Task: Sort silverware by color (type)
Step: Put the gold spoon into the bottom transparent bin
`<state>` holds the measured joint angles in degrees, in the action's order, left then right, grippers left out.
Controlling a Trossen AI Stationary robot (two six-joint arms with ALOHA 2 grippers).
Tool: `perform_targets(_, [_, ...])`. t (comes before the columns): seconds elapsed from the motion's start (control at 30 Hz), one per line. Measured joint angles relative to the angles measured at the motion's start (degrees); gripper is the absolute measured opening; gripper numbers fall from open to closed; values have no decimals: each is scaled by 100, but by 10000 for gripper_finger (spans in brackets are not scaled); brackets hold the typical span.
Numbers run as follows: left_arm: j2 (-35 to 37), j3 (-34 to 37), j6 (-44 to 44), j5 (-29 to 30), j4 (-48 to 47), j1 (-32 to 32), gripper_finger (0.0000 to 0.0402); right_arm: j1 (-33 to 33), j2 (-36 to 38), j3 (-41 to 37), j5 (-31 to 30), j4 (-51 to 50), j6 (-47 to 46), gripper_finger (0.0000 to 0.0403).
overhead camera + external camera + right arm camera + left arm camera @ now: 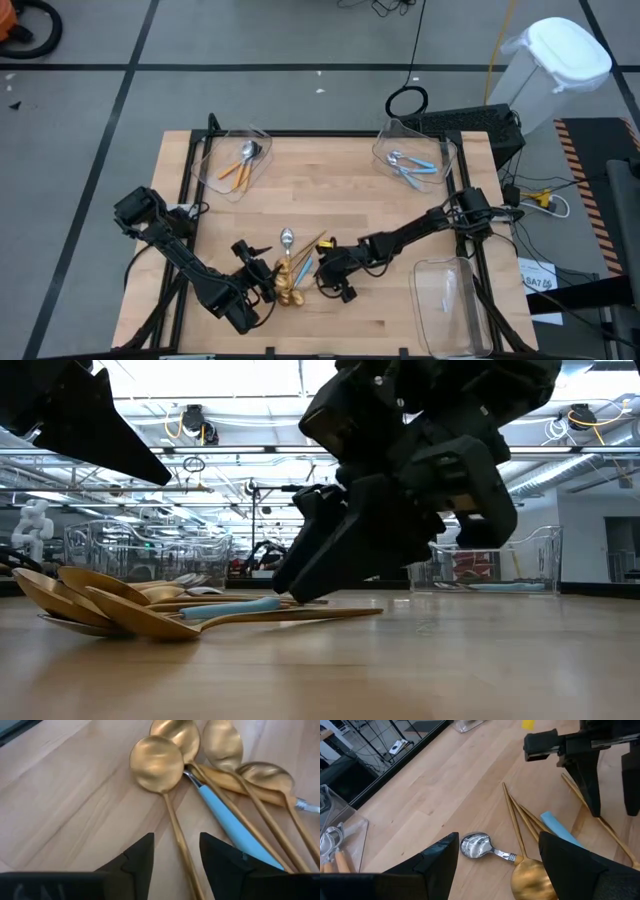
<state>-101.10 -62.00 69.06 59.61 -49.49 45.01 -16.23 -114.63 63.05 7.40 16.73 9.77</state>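
A pile of silverware lies near the table's front middle. It holds several all-gold spoons, one spoon with a light blue handle, and a silver-bowled spoon. My right gripper is open and low over the pile from the right. Its fingers stand on either side of one gold spoon's handle, apart from it. My left gripper is open at the pile's left, above the silver bowl. Orange-handled spoons lie in the far left bin, blue-handled ones in the far right bin.
Clear plastic bins stand at the far left, the far right and the near right. The two grippers flank the pile closely. Bare wood stretches across the table's middle. Cables and a white container lie beyond the table's right edge.
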Motion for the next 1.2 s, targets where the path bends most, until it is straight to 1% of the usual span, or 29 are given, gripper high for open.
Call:
perform_targets(0.2, [0,0,-1,0,2,-4,271,73,-6,0,-4,-22,47,131])
perform_targets(0.53, [0,-2,-33,-2,3,-4,271,75,-422,22,26,203,66,103])
perform_targets(0.63, [0,-2,-39,-1,2,-4,271,79,-439,22,34,169,-3,82])
perform_targets(0.83, [0,-2,-71,15,2,-4,271,93,-442,22,16,135,69,19])
perform_targets(0.87, [0,-2,-79,30,2,-4,271,97,-442,22,15,130,82,14])
perform_targets(1.0, [0,-2,-79,42,2,-4,271,97,-448,22,-72,97,91,18])
perform_targets(1.2, [0,-2,-87,42,-1,-4,271,55,-204,5,-168,-160,83,12])
